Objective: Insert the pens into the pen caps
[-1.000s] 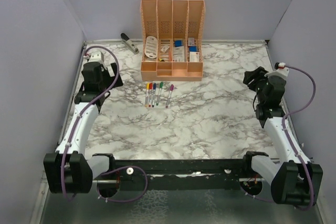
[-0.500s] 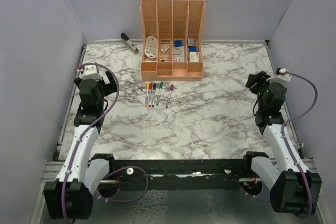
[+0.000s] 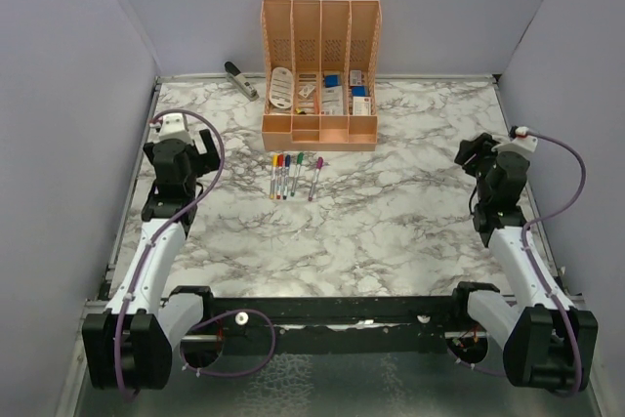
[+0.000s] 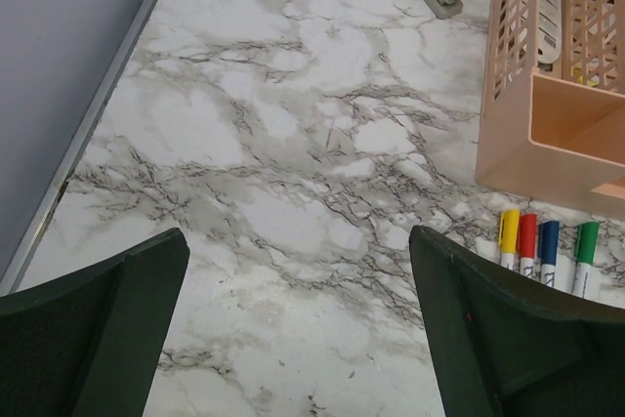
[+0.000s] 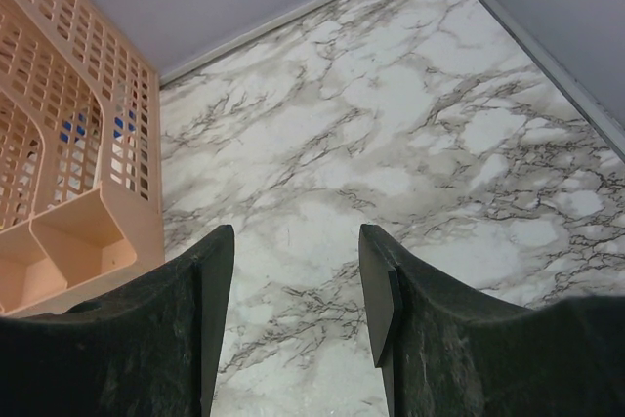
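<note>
The pens (image 3: 293, 175) are laid near-to-far on the counter (image 3: 391, 222), nearer the left hand (image 3: 207, 148). It and the right hand (image 3: 469, 151) are seen released, empty.

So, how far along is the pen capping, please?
Done, it seems: five pens lie by the organiser, each with a coloured cap on its far end. In hand: nothing; both sets of jaws are open and empty, off to the sides. Left: probably nothing, though cap seating is too small to judge.
</note>
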Controlling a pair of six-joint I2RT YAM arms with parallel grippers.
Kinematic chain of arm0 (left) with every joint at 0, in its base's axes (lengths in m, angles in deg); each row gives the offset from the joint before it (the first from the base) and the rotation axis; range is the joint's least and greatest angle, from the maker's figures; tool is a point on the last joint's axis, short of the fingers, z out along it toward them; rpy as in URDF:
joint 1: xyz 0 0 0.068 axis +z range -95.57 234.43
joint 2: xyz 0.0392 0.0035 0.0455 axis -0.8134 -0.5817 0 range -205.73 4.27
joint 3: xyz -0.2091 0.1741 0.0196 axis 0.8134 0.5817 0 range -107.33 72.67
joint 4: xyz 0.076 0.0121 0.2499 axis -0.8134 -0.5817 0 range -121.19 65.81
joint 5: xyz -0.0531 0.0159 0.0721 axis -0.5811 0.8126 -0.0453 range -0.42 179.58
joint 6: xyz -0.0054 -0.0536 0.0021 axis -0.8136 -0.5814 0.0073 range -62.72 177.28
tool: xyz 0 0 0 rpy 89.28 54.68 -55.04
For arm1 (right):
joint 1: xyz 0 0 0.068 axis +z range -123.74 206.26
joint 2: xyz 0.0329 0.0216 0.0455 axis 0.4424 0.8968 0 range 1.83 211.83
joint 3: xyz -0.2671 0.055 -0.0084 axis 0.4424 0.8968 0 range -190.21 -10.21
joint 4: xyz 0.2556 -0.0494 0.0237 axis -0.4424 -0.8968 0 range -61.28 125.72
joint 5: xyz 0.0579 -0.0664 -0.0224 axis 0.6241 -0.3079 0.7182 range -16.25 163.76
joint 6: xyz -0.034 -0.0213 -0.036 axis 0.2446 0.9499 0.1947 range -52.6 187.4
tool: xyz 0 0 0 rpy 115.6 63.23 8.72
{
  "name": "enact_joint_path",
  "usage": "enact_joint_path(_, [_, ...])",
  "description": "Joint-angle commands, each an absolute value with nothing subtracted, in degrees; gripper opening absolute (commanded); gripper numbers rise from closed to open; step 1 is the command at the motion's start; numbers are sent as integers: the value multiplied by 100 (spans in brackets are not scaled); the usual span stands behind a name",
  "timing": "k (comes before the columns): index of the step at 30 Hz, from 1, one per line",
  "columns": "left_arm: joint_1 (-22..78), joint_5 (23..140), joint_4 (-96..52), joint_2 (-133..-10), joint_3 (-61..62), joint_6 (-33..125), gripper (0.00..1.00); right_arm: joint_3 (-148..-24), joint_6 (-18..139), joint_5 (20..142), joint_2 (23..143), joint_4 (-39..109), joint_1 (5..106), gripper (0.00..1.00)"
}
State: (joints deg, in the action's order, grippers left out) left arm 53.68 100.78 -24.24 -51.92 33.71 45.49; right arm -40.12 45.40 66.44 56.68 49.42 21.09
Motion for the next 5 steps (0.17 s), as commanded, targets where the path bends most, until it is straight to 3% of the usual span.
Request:
enact_joint_path(1, [5406, 9977, -2433, -5382, 3233, 4692, 99, -4112, 4557, 6471, 5774, 5043, 2107, 54])
enact_joint_path(5, [5406, 9941, -2373, -5510, 3269, 4519, 99, -4161, 4559, 6471, 5892, 5043, 2107, 54])
